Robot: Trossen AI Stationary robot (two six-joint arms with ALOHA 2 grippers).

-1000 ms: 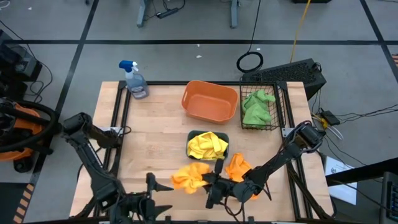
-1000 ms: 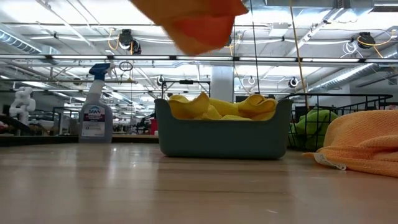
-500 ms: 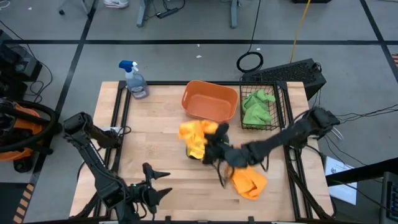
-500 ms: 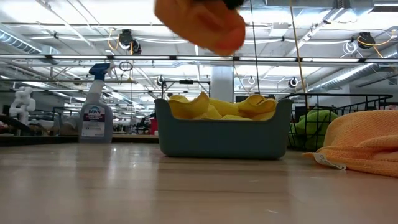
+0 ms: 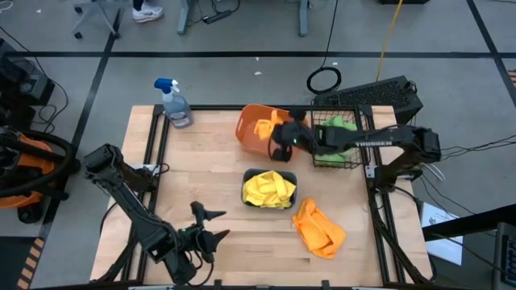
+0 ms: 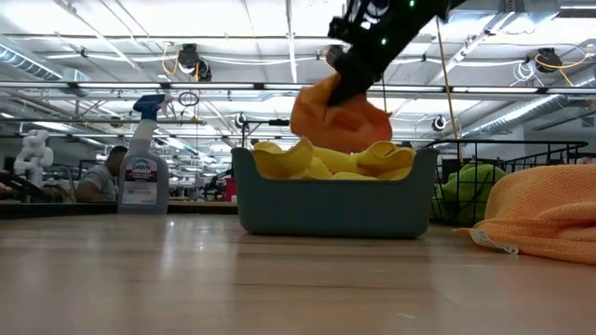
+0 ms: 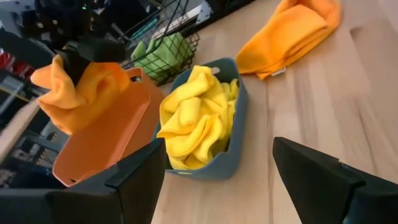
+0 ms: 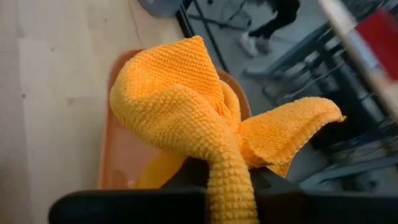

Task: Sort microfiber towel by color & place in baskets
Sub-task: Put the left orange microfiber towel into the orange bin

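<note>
Hanging over orange tub (image 5: 260, 137), upper centre: right gripper (image 5: 280, 134) clamped on orange towel (image 5: 265, 129); off-centre release risks towel draping rim. Left gripper (image 5: 211, 235) open, lower left.

R arm reaches across the far side; right gripper (image 5: 280, 135) clamped on an orange towel (image 5: 264, 129) over the orange tub (image 5: 251, 127). Black mesh basket (image 5: 360, 138) at far right w/ green towel (image 5: 334, 143) in it. Teal tray (image 5: 269, 190), mid-table, full of yellow towels (image 5: 267, 189). Second orange towel (image 5: 318, 229) lies near right. Spray bottle (image 5: 175, 103) far left. Left gripper (image 5: 211, 234) near edge, fingers spread, nothing in it.
</note>
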